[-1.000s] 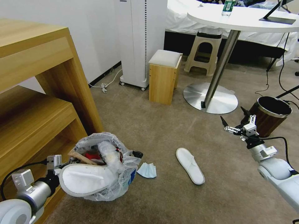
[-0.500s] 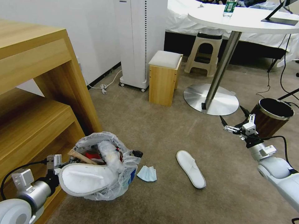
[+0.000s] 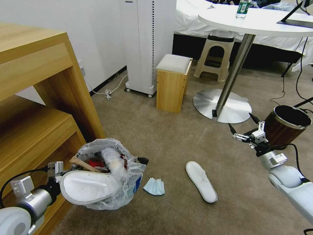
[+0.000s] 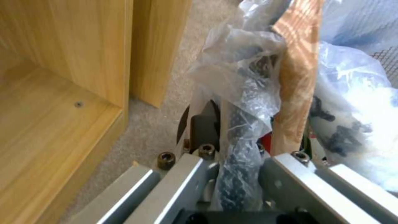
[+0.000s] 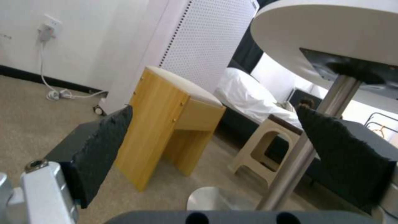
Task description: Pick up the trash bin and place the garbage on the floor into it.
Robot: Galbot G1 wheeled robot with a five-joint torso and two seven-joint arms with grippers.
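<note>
Left claw [image 4: 238, 161] clamps the trash bin's [image 3: 107, 178] bag-lined rim beside the wooden shelf [image 3: 36, 107]. Right claw [image 3: 243, 125] hangs wide open, empty, above the floor [image 3: 156, 137] near 1 slipper [image 3: 201, 181] and a mask [image 3: 154, 186].

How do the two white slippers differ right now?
One slipper is stuffed in the trash bin, tipped so its sole faces the camera; the other slipper lies flat on the floor, insole up. The first sits by the left gripper, which is clamping the bin's rim; the second lies untouched. Both are white and look alike.
</note>
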